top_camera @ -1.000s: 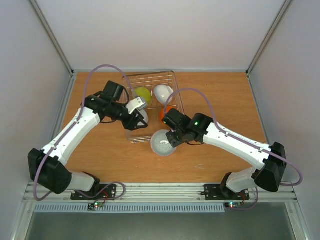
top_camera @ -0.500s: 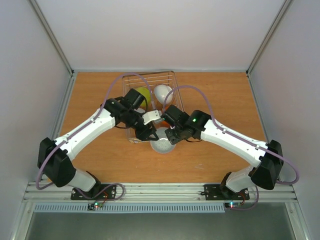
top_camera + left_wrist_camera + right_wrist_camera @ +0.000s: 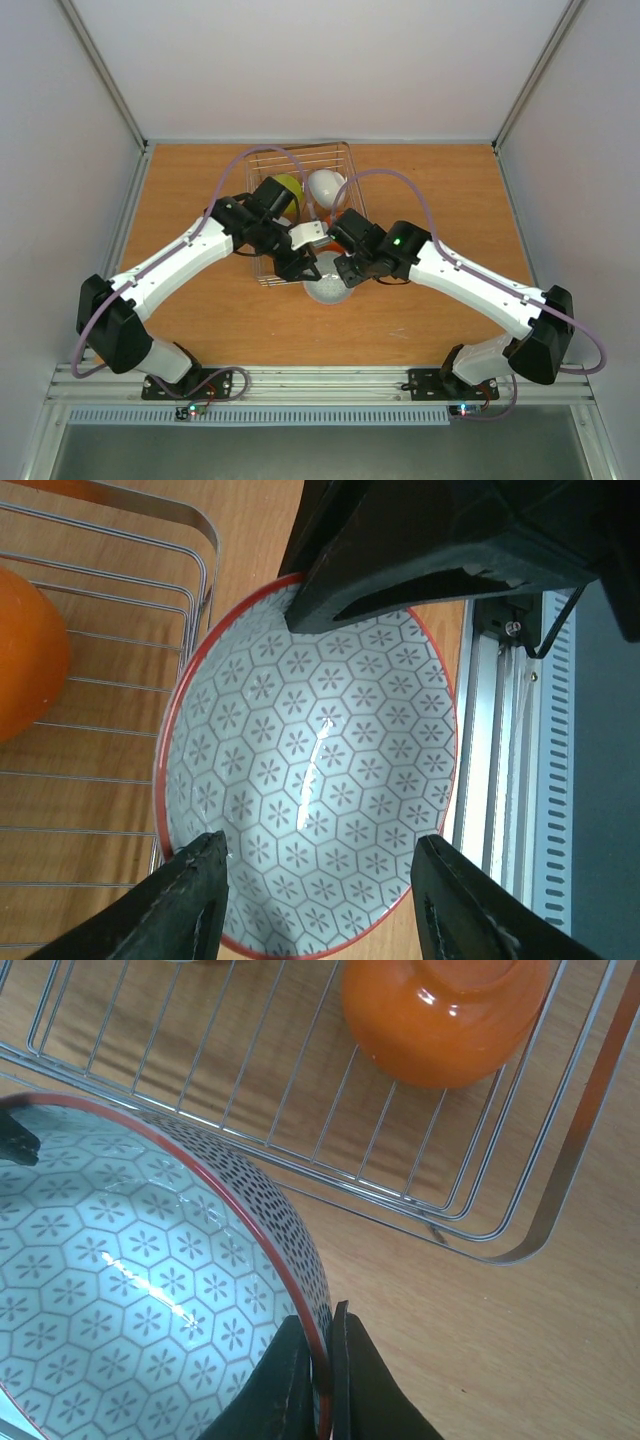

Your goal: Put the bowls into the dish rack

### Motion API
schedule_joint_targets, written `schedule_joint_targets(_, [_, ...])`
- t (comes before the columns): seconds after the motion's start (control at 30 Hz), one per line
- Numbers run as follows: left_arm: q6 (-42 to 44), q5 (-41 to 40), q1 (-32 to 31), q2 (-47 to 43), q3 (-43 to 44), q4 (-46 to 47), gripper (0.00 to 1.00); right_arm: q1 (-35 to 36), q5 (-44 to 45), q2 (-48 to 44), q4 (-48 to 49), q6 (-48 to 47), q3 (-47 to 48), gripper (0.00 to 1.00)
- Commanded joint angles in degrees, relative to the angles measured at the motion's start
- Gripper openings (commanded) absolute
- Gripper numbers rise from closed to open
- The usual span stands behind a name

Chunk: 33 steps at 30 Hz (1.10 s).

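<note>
With right hand [image 3: 320, 1328], pinches grey bowl [image 3: 120, 1260] by its red rim, one finger inside, one outside. Holds it just outside near corner of rack [image 3: 560, 1190], over counter [image 3: 520, 1360]; cannot tell whether resting or lifted. Holds left hand [image 3: 320, 848] half open above same bowl's patterned inside, one finger near each side of rim; cannot tell whether touching. Has orange bowl [image 3: 445, 1015] upside down inside rack, close to that corner. Has green bowl [image 3: 287, 188] and white bowl [image 3: 325, 185] side by side at rack's far end, well apart from grey bowl.
</note>
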Motion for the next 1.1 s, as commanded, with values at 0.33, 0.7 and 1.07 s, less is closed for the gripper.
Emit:
schedule_joint_targets(0.33, [1.1, -3.5, -0.2, 0.3, 2.0, -0.1, 0.51, 0.1, 1.6, -5.3, 1.3, 1.0, -3.1, 0.01])
schedule_joint_targets(0.7, [0.8, -4.9, -0.2, 1.7, 0.9, 1.3, 0.52, 0.1, 1.3, -7.2, 1.8, 1.5, -3.0, 0.01])
schedule_joint_targets(1.07, [0.4, -5.1, -0.2, 2.4, 0.2, 2.1, 0.52, 0.2, -2.8, -5.0, 5.5, 0.7, -0.9, 0.01])
